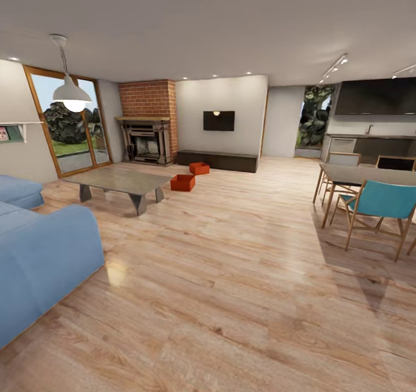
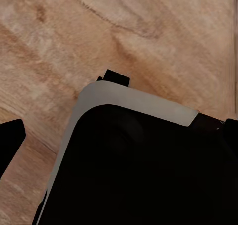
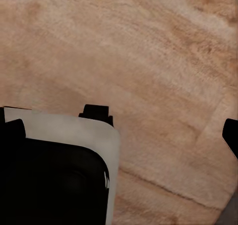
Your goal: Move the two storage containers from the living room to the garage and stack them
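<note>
The two storage containers are low orange-red open boxes on the light wood floor of the living room, far ahead in the head view. The nearer one [image 1: 182,182] sits just right of the grey coffee table [image 1: 118,180]; the other [image 1: 199,168] lies a little behind it, near the low TV bench [image 1: 218,160]. My left gripper [image 2: 121,130] and my right gripper [image 3: 121,131] hang over the plank floor beside my black-and-white base [image 2: 134,165]. Each is open, with a dark fingertip [image 3: 231,135] at either frame edge and nothing between.
A blue corner sofa [image 1: 40,247] fills the near left. A dining table [image 1: 370,175] with a teal chair [image 1: 381,204] stands at right. The brick fireplace [image 1: 147,132] and wood-framed glass doors [image 1: 72,123] are at the back left. Wide plank floor [image 1: 231,265] stretches ahead.
</note>
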{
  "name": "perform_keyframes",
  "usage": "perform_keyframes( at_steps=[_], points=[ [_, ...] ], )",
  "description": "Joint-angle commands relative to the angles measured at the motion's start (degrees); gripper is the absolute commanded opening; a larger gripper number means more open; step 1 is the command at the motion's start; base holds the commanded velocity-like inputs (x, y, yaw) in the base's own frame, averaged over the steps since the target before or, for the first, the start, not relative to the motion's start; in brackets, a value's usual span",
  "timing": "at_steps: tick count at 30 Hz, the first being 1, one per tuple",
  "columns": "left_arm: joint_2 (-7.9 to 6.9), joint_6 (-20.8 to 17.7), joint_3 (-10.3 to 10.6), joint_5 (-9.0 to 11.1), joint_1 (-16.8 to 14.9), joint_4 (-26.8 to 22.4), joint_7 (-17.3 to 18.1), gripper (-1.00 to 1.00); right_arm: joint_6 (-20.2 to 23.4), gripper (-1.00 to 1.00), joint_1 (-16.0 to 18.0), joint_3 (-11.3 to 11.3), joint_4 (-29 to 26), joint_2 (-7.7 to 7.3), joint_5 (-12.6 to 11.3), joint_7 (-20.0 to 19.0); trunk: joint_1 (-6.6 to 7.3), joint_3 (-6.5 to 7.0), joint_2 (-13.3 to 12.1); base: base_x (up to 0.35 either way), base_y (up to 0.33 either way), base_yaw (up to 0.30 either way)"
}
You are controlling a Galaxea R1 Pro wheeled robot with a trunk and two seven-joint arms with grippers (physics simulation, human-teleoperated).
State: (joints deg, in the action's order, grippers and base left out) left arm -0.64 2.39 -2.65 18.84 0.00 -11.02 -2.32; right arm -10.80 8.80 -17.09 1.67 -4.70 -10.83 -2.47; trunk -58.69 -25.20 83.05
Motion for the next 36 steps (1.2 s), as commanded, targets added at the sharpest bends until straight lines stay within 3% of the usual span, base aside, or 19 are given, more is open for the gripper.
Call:
perform_keyframes(
  at_steps=[1, 16, 36],
  points=[
    [0.02, 0.07, -0.25, -0.03, 0.0, -0.05, -0.05, 1.0, -0.3, 1.0, 0.07, -0.4, 0.18, 0.02, -0.6, -0.26, -0.03, -0.05, 0.03, 0.327, 0.0, -0.108],
    [0.02, -0.02, -0.25, 0.05, 0.0, 0.03, 0.0, 1.0, -0.12, 1.0, 0.08, -0.4, 0.18, 0.07, -0.6, -0.26, -0.03, -0.05, 0.03, 0.326, 0.0, -0.209],
    [-0.15, 0.03, -0.25, 0.05, 0.0, 0.3, -0.05, 1.0, -0.33, 1.0, 0.07, -0.4, 0.18, -0.04, -0.55, -0.28, -0.03, -0.05, 0.03, 0.326, 0.0, -0.011]
  ],
)
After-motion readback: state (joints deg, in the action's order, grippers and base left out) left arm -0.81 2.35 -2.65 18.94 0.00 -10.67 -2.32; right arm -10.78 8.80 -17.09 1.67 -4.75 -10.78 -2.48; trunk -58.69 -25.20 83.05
